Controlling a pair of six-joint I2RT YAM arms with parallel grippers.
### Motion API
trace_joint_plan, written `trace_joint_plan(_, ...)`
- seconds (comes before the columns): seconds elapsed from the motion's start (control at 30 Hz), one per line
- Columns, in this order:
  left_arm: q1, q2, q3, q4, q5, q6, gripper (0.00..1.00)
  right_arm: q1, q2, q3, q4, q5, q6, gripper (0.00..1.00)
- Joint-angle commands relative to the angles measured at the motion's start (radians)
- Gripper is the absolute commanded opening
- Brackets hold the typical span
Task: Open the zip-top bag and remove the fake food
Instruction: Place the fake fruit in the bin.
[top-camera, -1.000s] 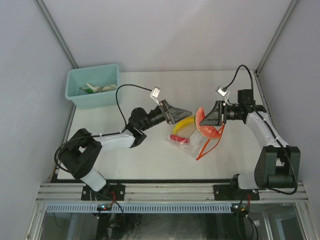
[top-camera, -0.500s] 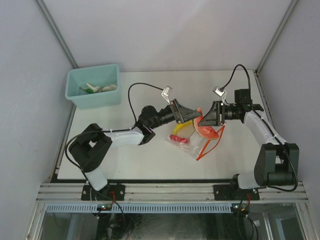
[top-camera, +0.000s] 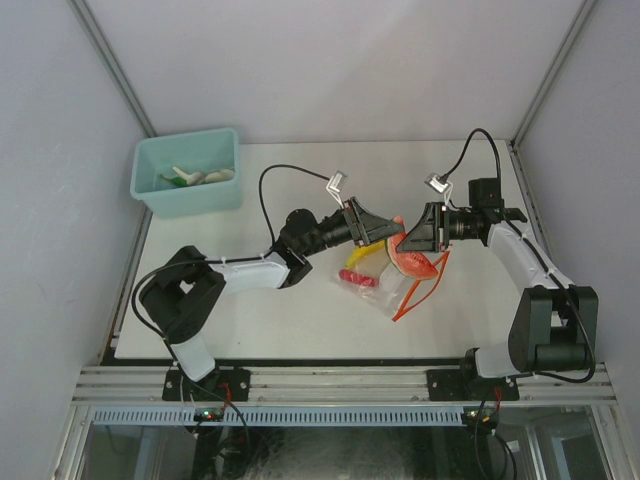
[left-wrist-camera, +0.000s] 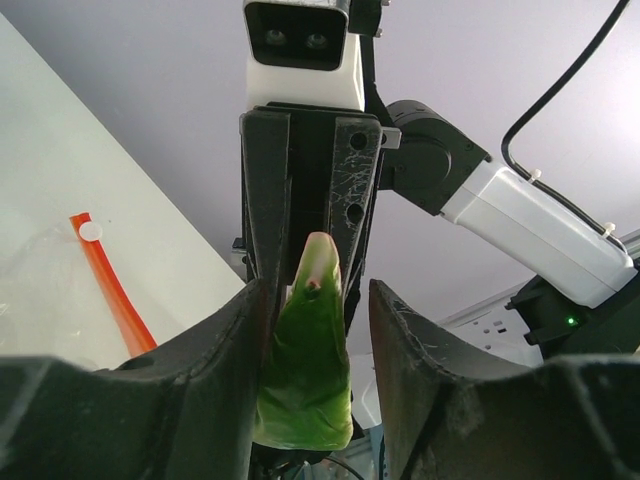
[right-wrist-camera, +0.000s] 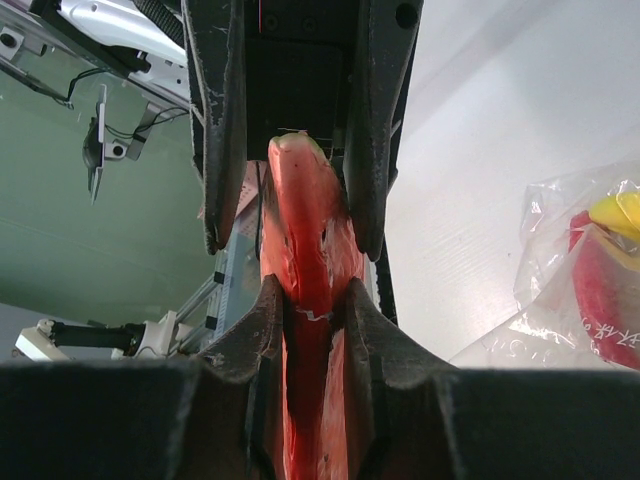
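Clear and crinkled, the zip-top bag (top-camera: 388, 296) lies on the white table (top-camera: 300, 325) near its middle, between the two arms. A yellow banana (top-camera: 366, 254) and a red piece (top-camera: 357, 279) show at its left end. The bag's orange zip strip (left-wrist-camera: 112, 288) trails loose across the tabletop on the right arm's side.

Just above the bag's right end, a toy slice (left-wrist-camera: 305, 385), red on one face and green on the other, sits outside the plastic. The right gripper (right-wrist-camera: 312, 300) has its fingers pressed tight on the slice's red sides. From the opposite direction, the left gripper (left-wrist-camera: 318, 295) straddles the green tip. Its jaws stand apart, with one finger close against the slice and a gap showing at the other. The two claws meet nearly nose to nose over the table's centre.

Well apart, in the far left corner, a teal bin (top-camera: 150, 195) holds whitish and green toy pieces (top-camera: 195, 177).
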Motion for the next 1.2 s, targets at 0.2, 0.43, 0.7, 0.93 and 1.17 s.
trace_joint_plan(0.2, -0.016, -0.003, 0.070, -0.017, 0.057, 0.032, 0.14, 0.004, -0.005, 0.036, 0.014, 0.000, 0.003, 0.11)
trace_joint_plan(0.43, 0.017, -0.044, 0.013, 0.036, 0.029, 0.010, 0.00, 0.001, -0.047, 0.036, -0.057, 0.072, -0.067, 0.63)
trace_joint_plan(0.7, 0.084, -0.132, -0.083, 0.039, 0.024, 0.022, 0.00, -0.017, -0.070, 0.038, -0.097, 0.052, -0.123, 0.72)
trace_joint_plan(0.93, 0.152, -0.213, -0.157, -0.002, 0.027, 0.055, 0.00, -0.038, -0.084, 0.038, -0.125, 0.010, -0.171, 0.72)
trace_joint_plan(1.17, 0.242, -0.297, -0.199, -0.044, 0.035, 0.082, 0.00, -0.051, -0.083, 0.038, -0.136, 0.021, -0.185, 0.72)
